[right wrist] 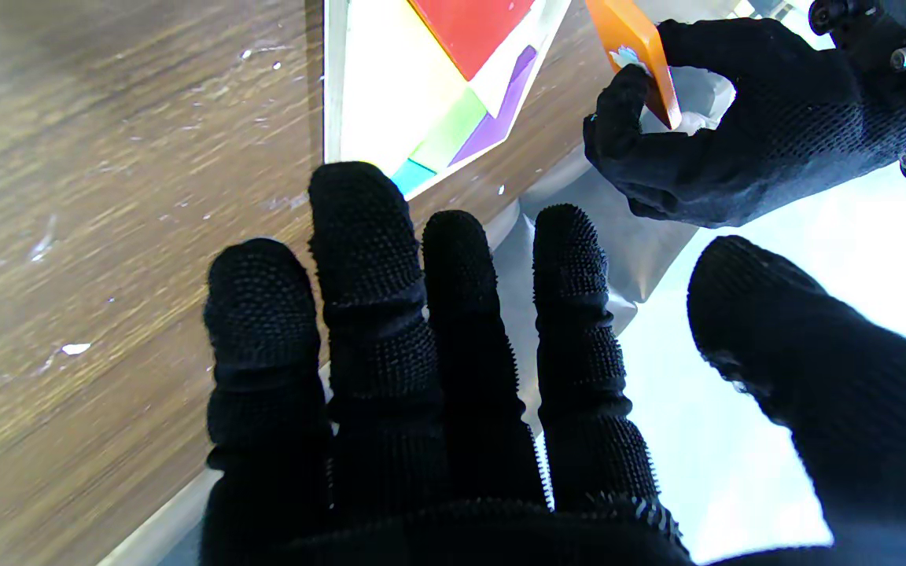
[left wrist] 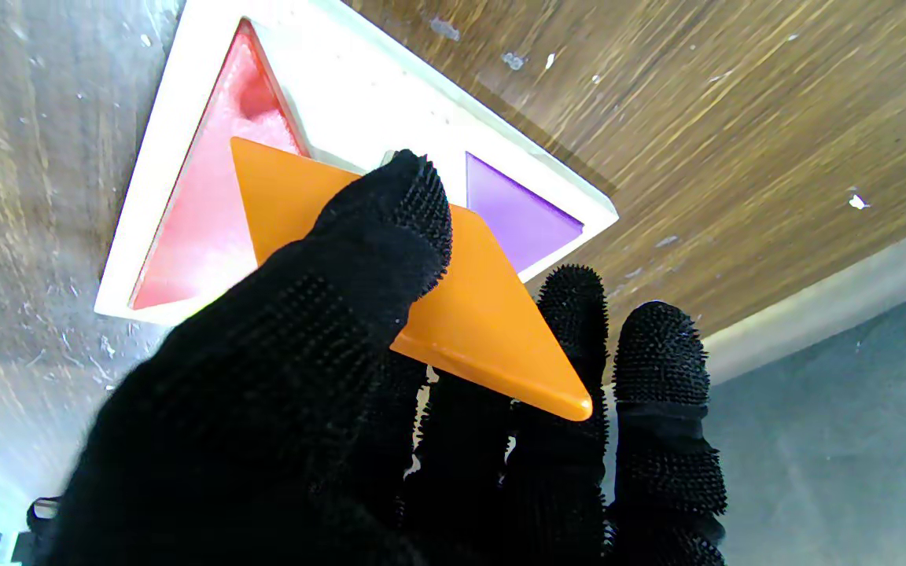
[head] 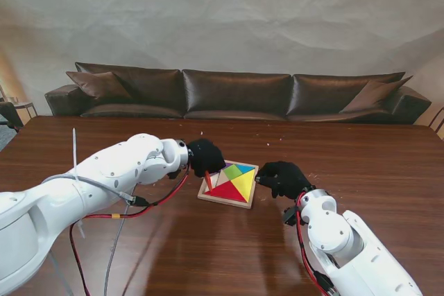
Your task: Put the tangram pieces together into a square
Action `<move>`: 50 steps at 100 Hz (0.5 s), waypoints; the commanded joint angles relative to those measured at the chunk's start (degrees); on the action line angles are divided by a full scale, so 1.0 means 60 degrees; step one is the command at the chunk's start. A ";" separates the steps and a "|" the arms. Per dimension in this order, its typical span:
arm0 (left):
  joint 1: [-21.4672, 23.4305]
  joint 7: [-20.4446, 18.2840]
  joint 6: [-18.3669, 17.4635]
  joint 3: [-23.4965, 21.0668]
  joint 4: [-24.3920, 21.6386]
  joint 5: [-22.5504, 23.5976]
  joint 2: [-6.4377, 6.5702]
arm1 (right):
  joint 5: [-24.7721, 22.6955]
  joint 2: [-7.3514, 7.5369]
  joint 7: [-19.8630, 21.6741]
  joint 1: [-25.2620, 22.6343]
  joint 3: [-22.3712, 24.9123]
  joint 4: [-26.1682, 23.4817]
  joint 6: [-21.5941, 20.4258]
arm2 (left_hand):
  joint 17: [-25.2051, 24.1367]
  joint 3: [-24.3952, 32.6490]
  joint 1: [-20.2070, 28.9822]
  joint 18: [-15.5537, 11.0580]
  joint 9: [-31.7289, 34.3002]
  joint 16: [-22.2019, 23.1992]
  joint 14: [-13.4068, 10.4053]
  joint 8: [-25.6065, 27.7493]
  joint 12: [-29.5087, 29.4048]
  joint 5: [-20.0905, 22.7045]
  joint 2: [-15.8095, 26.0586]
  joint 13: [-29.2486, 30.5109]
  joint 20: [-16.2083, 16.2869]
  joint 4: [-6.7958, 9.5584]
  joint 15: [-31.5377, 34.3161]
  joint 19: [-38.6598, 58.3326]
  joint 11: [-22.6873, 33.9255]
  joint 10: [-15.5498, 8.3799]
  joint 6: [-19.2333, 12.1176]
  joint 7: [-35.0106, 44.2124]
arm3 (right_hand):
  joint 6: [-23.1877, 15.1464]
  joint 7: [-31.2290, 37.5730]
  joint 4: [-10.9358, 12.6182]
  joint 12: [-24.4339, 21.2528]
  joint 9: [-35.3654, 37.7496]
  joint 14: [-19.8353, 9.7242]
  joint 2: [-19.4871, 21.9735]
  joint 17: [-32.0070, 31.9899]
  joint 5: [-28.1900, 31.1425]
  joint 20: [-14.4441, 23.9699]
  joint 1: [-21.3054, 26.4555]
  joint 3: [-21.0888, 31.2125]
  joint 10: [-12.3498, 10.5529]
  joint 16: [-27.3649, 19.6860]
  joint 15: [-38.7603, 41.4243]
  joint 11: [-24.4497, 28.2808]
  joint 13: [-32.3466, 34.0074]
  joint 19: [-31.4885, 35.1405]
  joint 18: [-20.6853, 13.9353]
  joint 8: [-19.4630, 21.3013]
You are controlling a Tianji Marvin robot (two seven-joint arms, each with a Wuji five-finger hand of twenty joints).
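Your left hand (head: 205,157) pinches the orange parallelogram (left wrist: 453,306) between thumb and fingers, held tilted over the tray's (head: 207,197) 9 o'clock edge. Your right hand (head: 283,179) holds nothing, fingers spread, at the tray's 3 o'clock side. The tray sits mid-table (head: 374,171), mostly filled.

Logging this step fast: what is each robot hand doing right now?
Left robot hand: closed on the orange parallelogram.
Right robot hand: open, holding nothing.

Tangram tray (head: 205,197) mid-table (head: 374,171); left hand (head: 205,156) at its left edge, right hand (head: 283,178) just right; sofa (head: 236,93) behind.
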 commanded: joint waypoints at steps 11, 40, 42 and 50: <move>-0.0193 -0.0079 0.0034 0.0107 0.0189 0.0020 -0.0125 | 0.0020 -0.0036 0.0161 -0.0014 -0.0035 0.0035 0.0024 | -0.0256 0.0849 0.0349 -0.0075 -0.0170 -0.0185 0.0071 0.0462 0.0128 0.0265 0.1041 -0.0273 0.0065 0.0796 0.0204 -0.0100 -0.0111 -0.0101 -0.0704 0.0932 | -0.0115 -0.0023 0.0021 0.0012 -0.0051 -0.0051 0.0037 -0.1115 0.0032 0.0008 0.0069 -0.0027 0.0114 0.0003 0.0035 0.0026 0.0090 0.0303 0.0123 0.0128; -0.0212 0.0224 0.0093 0.0461 0.0800 -0.0147 -0.0454 | 0.0053 -0.0034 0.0192 -0.0007 -0.0040 0.0054 0.0039 | -0.0505 0.0844 0.0642 -0.0075 -0.0367 -0.0290 0.0197 0.0494 0.0058 0.0114 0.1395 -0.0543 0.0042 0.0822 0.0176 -0.0156 -0.0761 -0.0074 -0.0749 0.0660 | -0.0102 -0.0038 0.0007 0.0009 -0.0020 -0.0041 0.0085 -0.1101 0.0023 0.0018 0.0080 -0.0044 0.0111 0.0002 0.0063 0.0034 0.0125 0.0312 0.0137 0.0132; -0.0220 0.0313 0.0098 0.0503 0.0869 -0.0131 -0.0489 | 0.0055 -0.0033 0.0195 -0.0005 -0.0041 0.0056 0.0038 | -0.0508 0.0834 0.0642 -0.0069 -0.0361 -0.0292 0.0206 0.0494 0.0055 0.0118 0.1403 -0.0543 0.0043 0.0823 0.0182 -0.0151 -0.0783 -0.0079 -0.0756 0.0648 | -0.0104 -0.0037 0.0004 0.0007 -0.0023 -0.0039 0.0084 -0.1101 0.0025 0.0018 0.0083 -0.0045 0.0121 0.0002 0.0065 0.0031 0.0128 0.0312 0.0135 0.0132; -0.0260 0.0523 0.0135 0.0631 0.1057 -0.0083 -0.0595 | 0.0066 -0.0034 0.0202 0.0003 -0.0045 0.0067 0.0039 | -0.0521 0.0821 0.0655 -0.0074 -0.0354 -0.0316 0.0201 0.0503 0.0017 0.0180 0.1401 -0.0558 0.0034 0.0842 0.0202 -0.0142 -0.0967 -0.0095 -0.0813 0.0587 | -0.0092 -0.0031 -0.0004 0.0006 -0.0004 -0.0049 0.0087 -0.1097 0.0029 0.0019 0.0091 -0.0046 0.0117 -0.0002 0.0062 0.0034 0.0130 0.0314 0.0130 0.0129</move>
